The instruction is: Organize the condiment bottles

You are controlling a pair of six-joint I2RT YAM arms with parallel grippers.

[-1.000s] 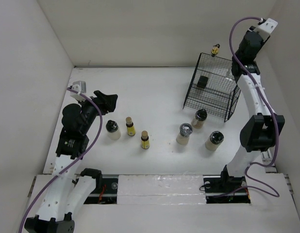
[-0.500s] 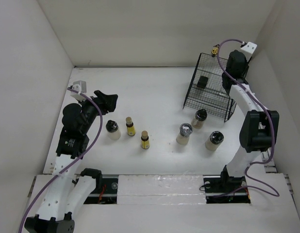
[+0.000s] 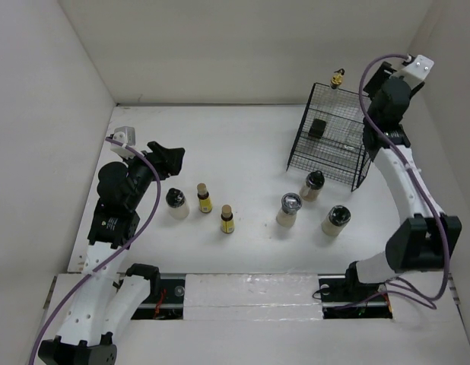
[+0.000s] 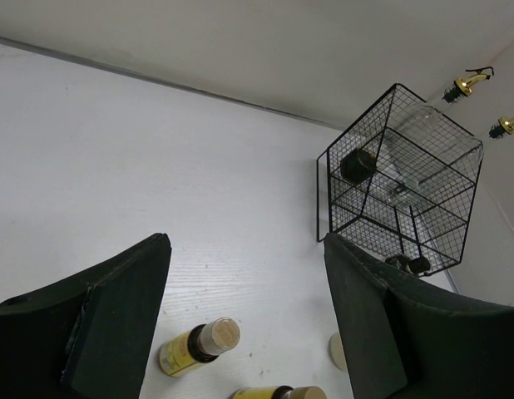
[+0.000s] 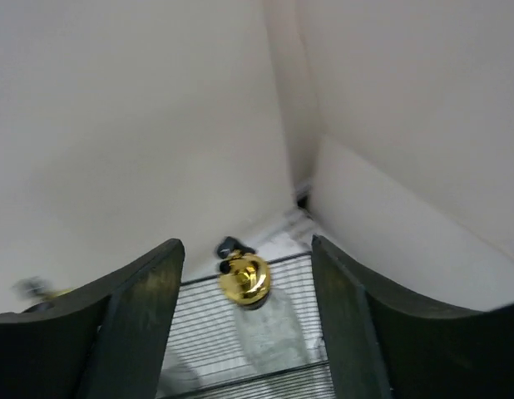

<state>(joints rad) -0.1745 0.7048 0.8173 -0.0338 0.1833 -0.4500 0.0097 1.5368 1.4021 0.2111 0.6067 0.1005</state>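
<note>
The black wire basket (image 3: 330,141) stands at the back right. It holds a small black object (image 3: 319,128) and two clear glass bottles; one gold pourer top (image 3: 338,77) shows at its back. My right gripper (image 3: 389,80) is open above the basket's right side. In the right wrist view its fingers (image 5: 244,249) stand either side of a gold pourer top (image 5: 244,278) without touching it. On the table stand three shakers (image 3: 289,207), (image 3: 312,185), (image 3: 335,220), a fourth (image 3: 176,201), and two yellow bottles (image 3: 204,197), (image 3: 227,219). My left gripper (image 3: 168,157) is open and empty.
White walls close in the table on the left, back and right. In the left wrist view the basket (image 4: 398,179) stands far ahead, with a yellow bottle (image 4: 195,345) lying low between my open fingers (image 4: 124,291).
My right arm dipped left toward the basket half a second ago and has now swung back up and to the right. The left arm and the bottles have not moved.
</note>
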